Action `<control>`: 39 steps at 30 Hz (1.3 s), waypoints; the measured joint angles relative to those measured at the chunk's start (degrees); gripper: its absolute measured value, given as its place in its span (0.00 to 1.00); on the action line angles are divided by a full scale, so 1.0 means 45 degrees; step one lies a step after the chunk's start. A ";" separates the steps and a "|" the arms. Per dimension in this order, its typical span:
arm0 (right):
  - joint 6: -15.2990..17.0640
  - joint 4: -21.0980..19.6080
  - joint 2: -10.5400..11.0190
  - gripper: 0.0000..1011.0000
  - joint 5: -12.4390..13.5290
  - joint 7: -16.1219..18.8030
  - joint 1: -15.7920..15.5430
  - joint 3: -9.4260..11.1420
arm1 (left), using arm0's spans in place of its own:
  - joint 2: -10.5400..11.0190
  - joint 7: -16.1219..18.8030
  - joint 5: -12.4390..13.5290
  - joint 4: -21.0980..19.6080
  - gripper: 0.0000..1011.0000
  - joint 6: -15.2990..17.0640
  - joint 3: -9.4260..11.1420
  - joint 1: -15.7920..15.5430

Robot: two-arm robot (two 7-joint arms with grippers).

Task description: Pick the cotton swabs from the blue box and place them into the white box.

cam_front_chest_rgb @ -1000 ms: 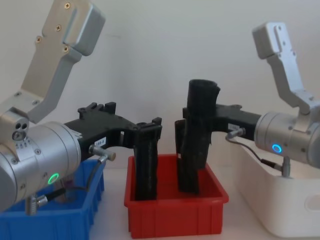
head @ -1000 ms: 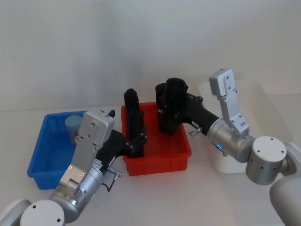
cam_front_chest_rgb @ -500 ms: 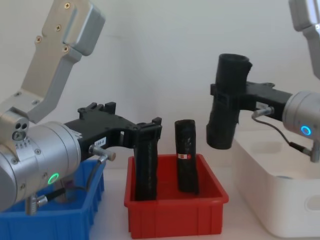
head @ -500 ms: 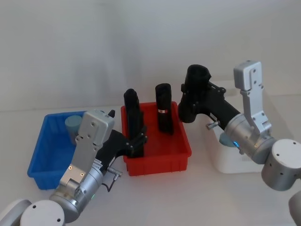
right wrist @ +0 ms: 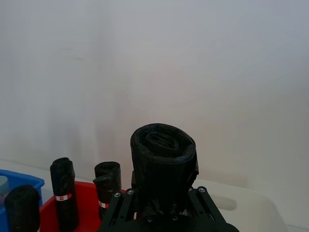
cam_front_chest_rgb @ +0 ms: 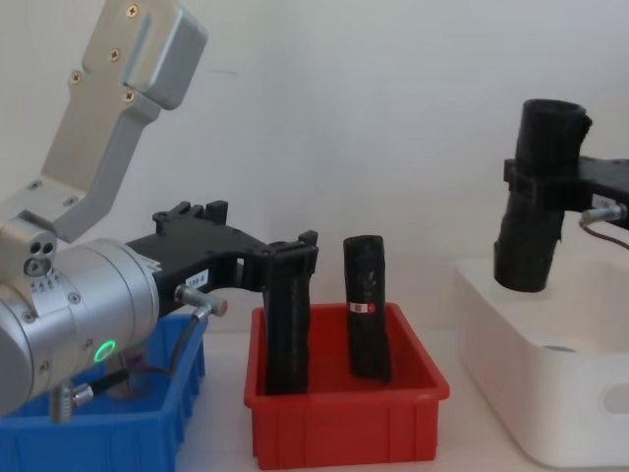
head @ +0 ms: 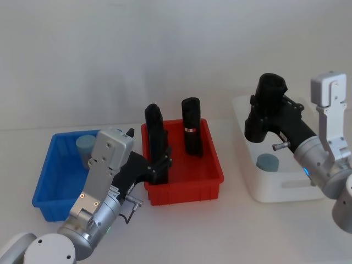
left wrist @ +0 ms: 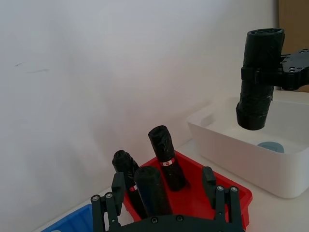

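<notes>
White table (head: 231, 231) carries blue box (head: 47, 187), red bin (head: 184, 190), white box (head: 275, 190).

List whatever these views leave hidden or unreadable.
- Blue box floor: head view, left arm covers much of it.
- Left end effector fingers: head view, black rolls hide whether they grip.
- Label band on the free roll: chest view, too small to read.
- White box: chest view, cut by the edge.

Right gripper (head: 263, 113) is raised at the right, forearm angled up, fingers clamped around a black roll (head: 265, 104). Left gripper (head: 159, 165) reaches forward low, open at another black roll (head: 155, 137).
</notes>
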 joint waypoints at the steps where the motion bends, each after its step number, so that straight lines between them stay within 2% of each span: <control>1: 0.0050 -0.0062 0.0041 0.39 0.0013 -0.0123 -0.0049 0.0039 | 0.0001 -0.0001 0.0000 0.0000 0.99 0.0000 0.0000 0.0000; 11: 0.0566 -0.0530 0.0561 0.39 0.0197 -0.1196 -0.0605 0.0559 | 0.0001 0.0000 0.0000 0.0000 0.99 0.0000 0.0000 0.0000; 22: 0.0991 -0.0496 0.0846 0.39 0.0374 -0.1725 -0.0828 0.0920 | 0.0001 0.0000 0.0000 0.0000 0.99 0.0000 0.0000 0.0000; 27: 0.1099 -0.0396 0.0905 0.51 0.0419 -0.1758 -0.0841 0.1004 | 0.0000 0.0000 0.0000 0.0000 0.99 0.0000 0.0000 0.0000; 28: 0.1127 -0.0360 0.0917 0.56 0.0434 -0.1758 -0.0842 0.1028 | 0.0001 0.0000 0.0000 0.0000 0.99 0.0000 0.0000 0.0000; 31: 0.1152 -0.0314 0.0928 0.63 0.0447 -0.1754 -0.0842 0.1048 | 0.0000 -0.0001 0.0000 -0.0001 0.99 0.0000 0.0001 0.0000; 32: 0.1158 -0.0290 0.0936 0.69 0.0453 -0.1744 -0.0842 0.1064 | 0.0000 -0.0001 0.0000 0.0000 0.99 0.0000 0.0000 0.0000; 33: 0.1160 -0.0278 0.0938 0.69 0.0458 -0.1736 -0.0842 0.1069 | 0.0000 0.0000 0.0000 0.0000 0.99 0.0000 0.0000 0.0000; 35: 0.1164 -0.0256 0.0945 0.78 0.0468 -0.1711 -0.0843 0.1082 | 0.0001 0.0000 0.0000 0.0000 0.99 0.0000 0.0000 0.0000; 39: 0.1171 -0.0234 0.0951 0.89 0.0480 -0.1668 -0.0849 0.1108 | 0.0001 0.0000 0.0000 0.0000 0.99 0.0000 0.0000 0.0000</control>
